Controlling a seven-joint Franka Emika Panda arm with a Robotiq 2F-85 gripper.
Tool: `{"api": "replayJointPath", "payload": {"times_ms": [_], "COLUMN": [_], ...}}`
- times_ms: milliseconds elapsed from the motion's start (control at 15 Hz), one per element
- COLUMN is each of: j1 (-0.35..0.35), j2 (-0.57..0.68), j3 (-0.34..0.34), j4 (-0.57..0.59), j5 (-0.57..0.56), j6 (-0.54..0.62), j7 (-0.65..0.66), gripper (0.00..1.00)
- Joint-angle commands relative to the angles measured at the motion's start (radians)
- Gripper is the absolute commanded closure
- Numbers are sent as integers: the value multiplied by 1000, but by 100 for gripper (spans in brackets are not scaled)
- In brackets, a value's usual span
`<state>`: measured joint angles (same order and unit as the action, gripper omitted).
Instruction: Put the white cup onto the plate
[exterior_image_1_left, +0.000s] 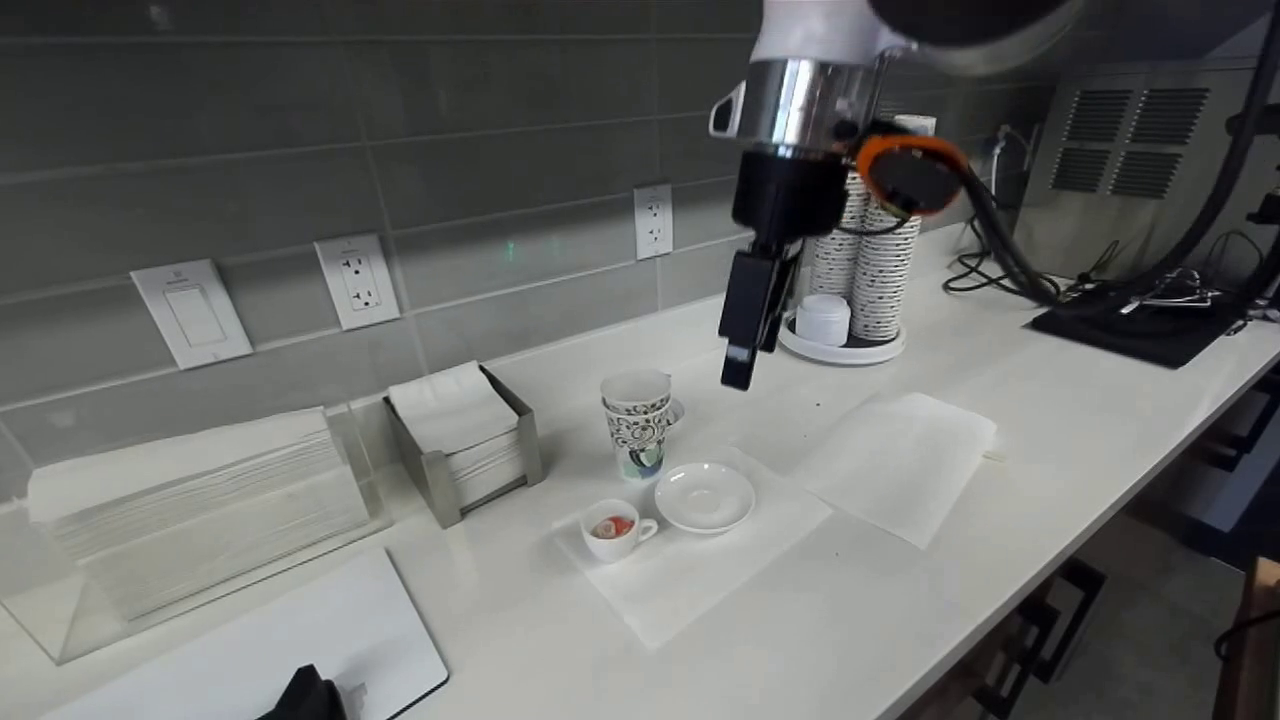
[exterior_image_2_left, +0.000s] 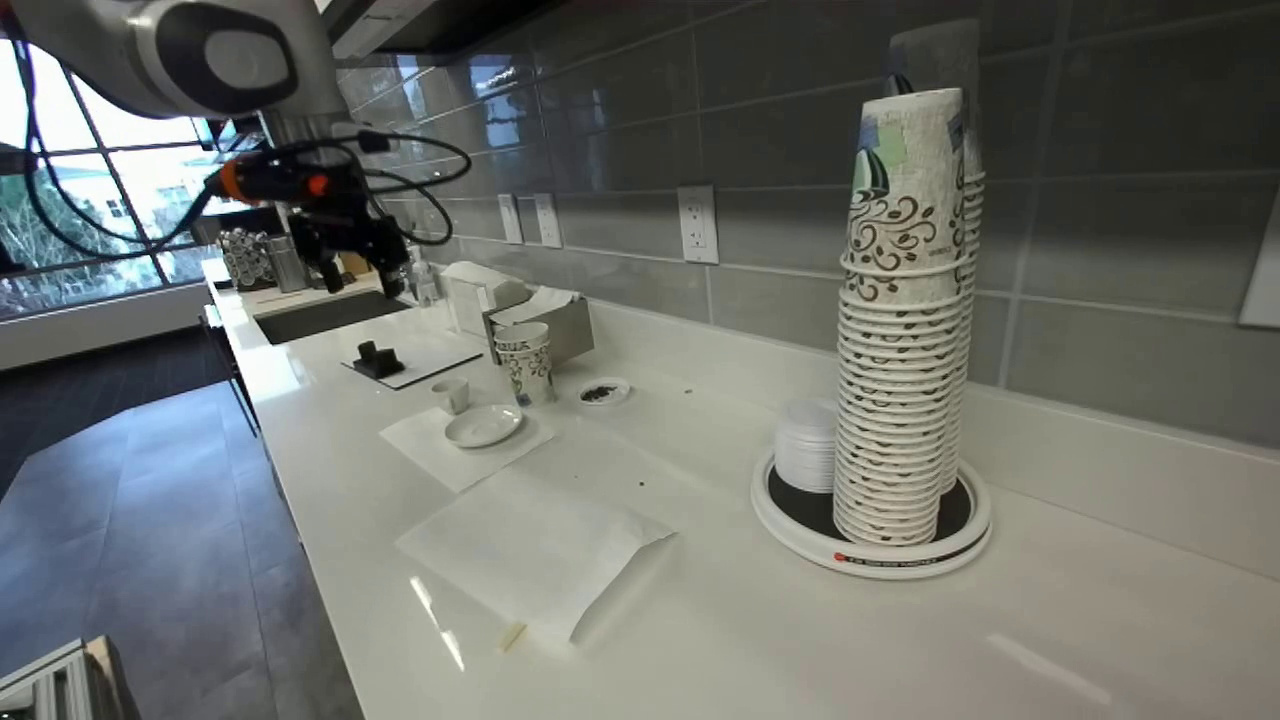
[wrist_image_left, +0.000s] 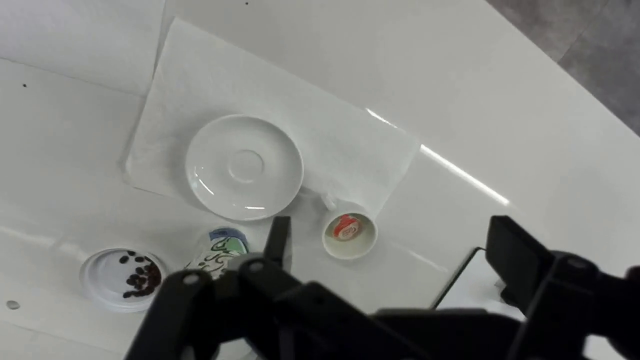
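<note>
Our fingers (wrist_image_left: 512, 260) apart, empty. Round white china-looking cup (wrist_image_left: 350, 247), in from desk (exterior_image_1_left: 780, 640) edge: likely light, slippery; pinch sides.

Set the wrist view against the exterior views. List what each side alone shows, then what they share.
Only the wrist view: the dark bean-like pieces in the small round dish, distinguishable singly.
Only the exterior views, both of them: the tall paper-cup stacks, the wall outlets and the napkin holder.
Shared by all: the white cup beside the plate, and the gripper.
</note>
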<state>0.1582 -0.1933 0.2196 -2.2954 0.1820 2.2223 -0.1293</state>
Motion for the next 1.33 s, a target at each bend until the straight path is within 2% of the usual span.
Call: {"api": "replayJointPath", "payload": {"times_ms": [0,67,133,267,600,733,1267], "j1": [29,38,28,29,29,31,49], "j2": [109,140,95,127,107,166,407], "j3": [-6,-12,-16,-14,-19,-13,-20], "j4": [-54,-69,-50,-56,-53,-43,-37], "j5": [-48,-13,-19,-18,-18,-60,-291], "j6": [163,233,145,168,163,194,594], "j7": [-91,-156,-85,-94,-93,-107,19], "gripper": [0,0,0,0,0,0,0]}}
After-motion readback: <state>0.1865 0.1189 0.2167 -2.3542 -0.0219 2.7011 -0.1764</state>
